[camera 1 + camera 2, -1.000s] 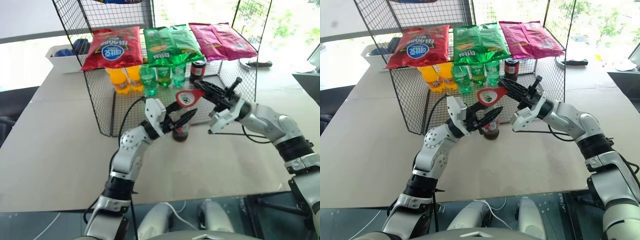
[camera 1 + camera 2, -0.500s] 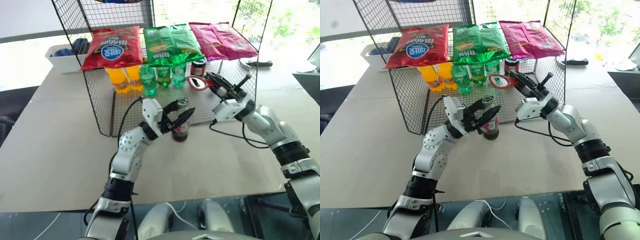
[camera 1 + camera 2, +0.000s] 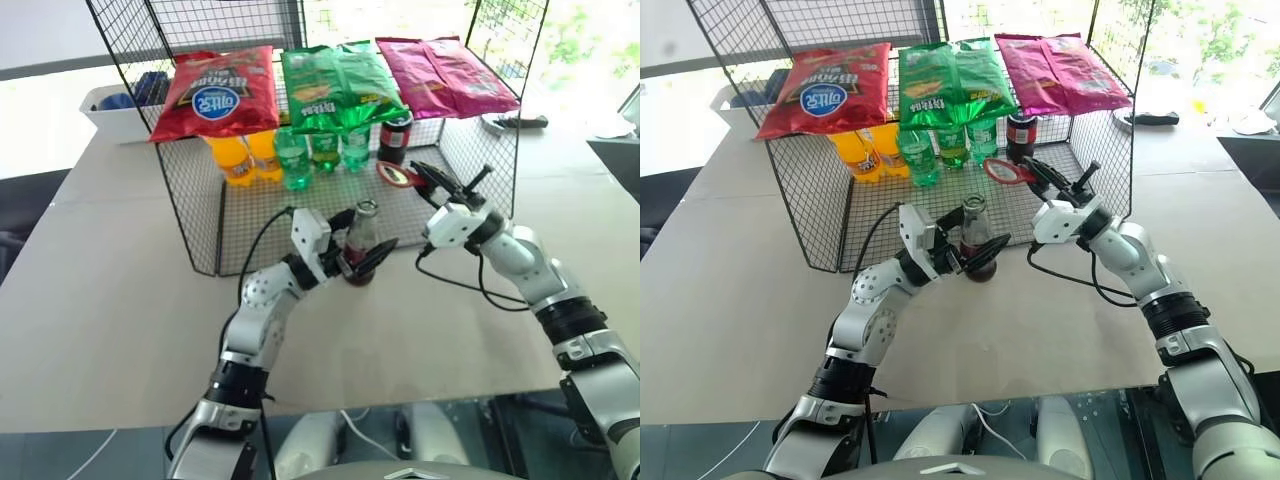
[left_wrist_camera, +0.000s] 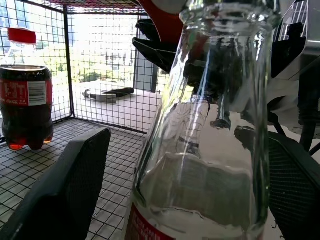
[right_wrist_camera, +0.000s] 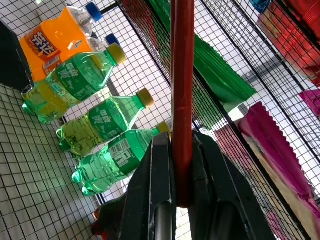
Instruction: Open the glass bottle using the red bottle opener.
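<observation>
The small clear glass bottle [image 3: 362,243] of dark cola stands on the bench [image 3: 120,300] between the left claw's [image 3: 362,255] spread fingers, untouched. The right claw [image 3: 428,176], up beside it, pinches the flat red bottle opener [image 3: 397,175].

**What the frames cut off or hide**

In the left wrist view the glass bottle [image 4: 210,130] runs off the frame below, its red label barely showing, and its body hides part of the right gripper [image 4: 160,47] behind it. In the right wrist view the red bottle opener [image 5: 182,95] appears edge-on and leaves the frame, its ring head unseen. The chip bags' [image 3: 340,85] print is too small to read.
</observation>
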Robot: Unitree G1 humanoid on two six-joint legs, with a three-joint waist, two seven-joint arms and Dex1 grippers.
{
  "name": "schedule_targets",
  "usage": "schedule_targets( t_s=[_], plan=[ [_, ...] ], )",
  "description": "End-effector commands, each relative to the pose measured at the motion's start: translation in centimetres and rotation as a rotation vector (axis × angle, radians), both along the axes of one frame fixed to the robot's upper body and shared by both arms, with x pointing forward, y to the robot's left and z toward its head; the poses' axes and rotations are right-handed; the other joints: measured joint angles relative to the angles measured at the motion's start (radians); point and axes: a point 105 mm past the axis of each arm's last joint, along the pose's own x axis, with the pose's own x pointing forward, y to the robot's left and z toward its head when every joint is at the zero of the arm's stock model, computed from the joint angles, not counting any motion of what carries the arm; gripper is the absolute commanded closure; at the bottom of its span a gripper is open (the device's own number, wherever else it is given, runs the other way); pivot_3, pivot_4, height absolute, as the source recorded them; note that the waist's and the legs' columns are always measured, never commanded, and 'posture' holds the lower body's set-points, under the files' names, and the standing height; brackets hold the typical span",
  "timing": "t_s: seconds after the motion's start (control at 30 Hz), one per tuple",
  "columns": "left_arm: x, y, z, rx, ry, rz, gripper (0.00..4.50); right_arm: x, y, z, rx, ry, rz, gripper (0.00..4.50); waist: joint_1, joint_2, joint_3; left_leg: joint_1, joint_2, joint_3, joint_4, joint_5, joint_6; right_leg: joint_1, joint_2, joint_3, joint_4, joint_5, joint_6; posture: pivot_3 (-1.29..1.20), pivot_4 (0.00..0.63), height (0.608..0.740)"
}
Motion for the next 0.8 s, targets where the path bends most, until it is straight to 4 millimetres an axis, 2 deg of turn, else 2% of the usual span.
schedule_targets(
  t_s=[0.03,0.2,0.3,0.4,0.57,0.6,0.63,0.8],
  plan=[
    [-0.4,0.0,1.6,-0.024,-0.074,-0.011,0.04,-0.3,-0.4,1.5,0.055,-0.034,0.004,4.50,0.000,0.000,0.000,-0.004,0.000,0.000,0.001,0.000,0.000,-0.004,0.000,-0.001,0.000,0.000,0.000,0.00,0.150,0.734],
    [-1.2,0.2,1.8,-0.009,-0.089,-0.031,0.04,0.0,-0.8,-0.3,0.141,0.135,0.004,4.50,0.000,0.000,0.000,-0.007,0.000,0.000,0.001,0.000,0.000,-0.005,0.000,-0.002,-0.001,0.000,0.000,0.00,0.150,0.734],
    [-1.7,0.6,1.7,0.009,-0.093,-0.034,0.04,0.1,-1.1,-3.0,0.303,0.444,0.014,4.50,0.000,0.000,0.000,-0.006,0.001,-0.001,0.002,0.000,0.000,-0.005,-0.001,-0.001,-0.001,0.000,0.000,0.00,0.150,0.734],
    [-2.1,1.0,1.6,0.018,-0.088,-0.037,0.04,-0.4,-1.1,-4.9,0.414,0.709,0.037,4.50,0.000,0.000,0.000,-0.007,0.002,-0.002,0.002,0.000,0.000,-0.004,-0.001,0.000,-0.001,0.001,-0.001,0.00,0.150,0.734],
    [-2.6,1.8,1.4,0.046,-0.080,-0.029,0.04,-2.2,-1.2,-7.2,0.506,1.032,0.056,4.50,0.001,0.001,0.000,-0.007,0.002,-0.001,0.003,0.000,0.000,-0.004,-0.001,0.000,-0.001,0.002,-0.002,0.00,0.150,0.734],
    [-2.7,1.9,1.4,0.050,-0.079,-0.026,0.00,-2.4,-1.3,-7.4,0.523,1.068,0.052,3.63,0.001,0.001,0.000,-0.007,0.003,-0.002,0.003,0.000,0.000,-0.004,-0.001,0.000,-0.001,0.002,-0.002,0.00,0.150,0.734],
    [-2.8,2.0,1.3,0.054,-0.078,-0.023,0.00,-2.6,-1.4,-7.5,0.539,1.101,0.047,3.36,0.001,0.001,0.000,-0.007,0.003,-0.002,0.003,0.000,0.000,-0.004,-0.001,0.000,-0.001,0.002,-0.002,0.00,0.150,0.734],
    [-3.1,2.9,1.4,0.069,-0.077,0.004,0.00,-3.4,-2.3,-8.4,0.568,1.227,0.006,1.01,0.001,0.001,0.000,-0.007,0.003,-0.001,0.003,0.000,0.000,-0.004,-0.001,-0.001,-0.001,0.002,-0.002,0.00,0.150,0.734]
  ],
)
